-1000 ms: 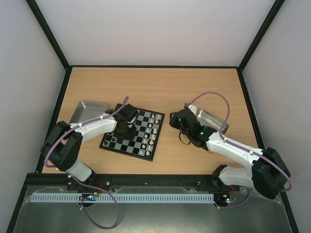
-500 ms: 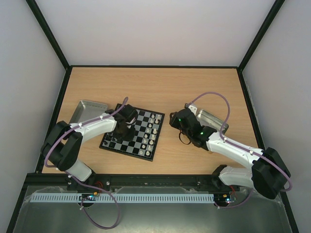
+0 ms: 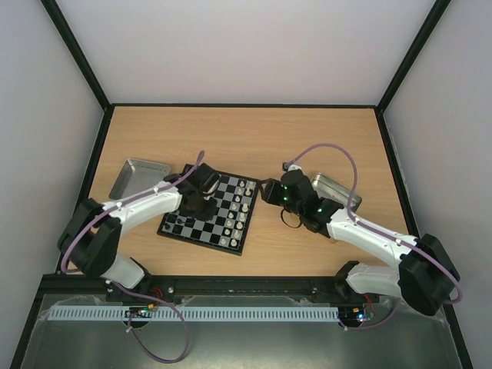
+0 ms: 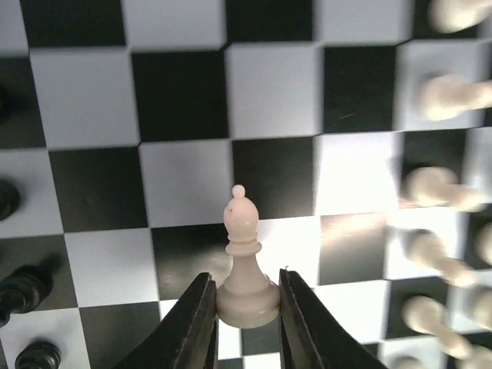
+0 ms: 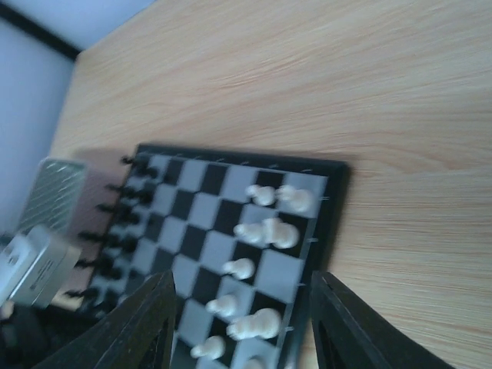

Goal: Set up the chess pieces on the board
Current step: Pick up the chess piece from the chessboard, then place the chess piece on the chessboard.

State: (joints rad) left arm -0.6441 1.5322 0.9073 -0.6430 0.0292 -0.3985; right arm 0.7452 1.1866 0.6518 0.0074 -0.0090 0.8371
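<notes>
The board [image 3: 201, 241] lies left of the table's centre, with white chess pieces [image 3: 242, 201] along its right side and black ones [image 3: 175, 223] along its left. My left gripper [image 3: 192, 206] is over the board's left half, shut on the base of a cream-white bishop [image 4: 244, 261]. In the left wrist view the gripper [image 4: 247, 307] holds it head down over mid-board squares [image 4: 177, 84]; whether it touches is unclear. My right gripper [image 3: 270, 192] is open and empty at the board's right edge. In its own view [image 5: 242, 280] it looks over the white pieces [image 5: 265, 231].
A silver tin [image 3: 138, 177] sits left of the board and shows in the right wrist view [image 5: 54, 192]. A second tin [image 3: 334, 191] lies behind my right arm. Black frame rails edge the table.
My right gripper has moved left to the board's right edge. My left arm's elbow has shifted, uncovering more of the left tin, while its gripper stays over the board.
</notes>
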